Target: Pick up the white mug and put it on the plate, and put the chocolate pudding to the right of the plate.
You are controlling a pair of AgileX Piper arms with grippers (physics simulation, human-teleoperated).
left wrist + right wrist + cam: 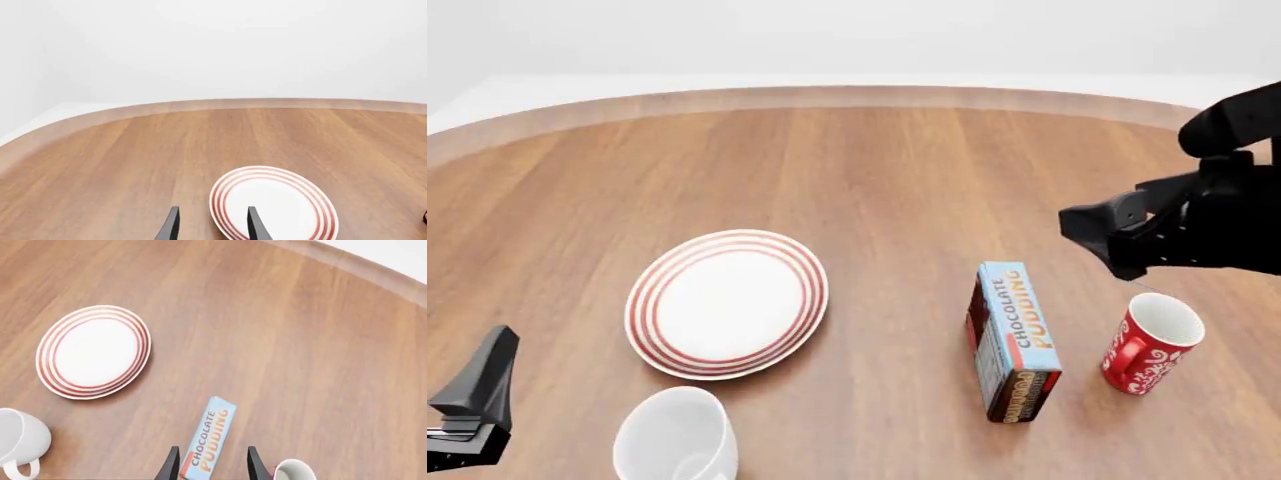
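glossy plain white mug (675, 437) beside red-ringed plate (727, 303)

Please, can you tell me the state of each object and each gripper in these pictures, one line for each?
white mug: upright on the table, empty, not held.
plate: flat on the table, nothing on it.
chocolate pudding: standing on a long edge, not held.
red mug: upright, empty.
left gripper: open, holding nothing.
right gripper: open, above the pudding.
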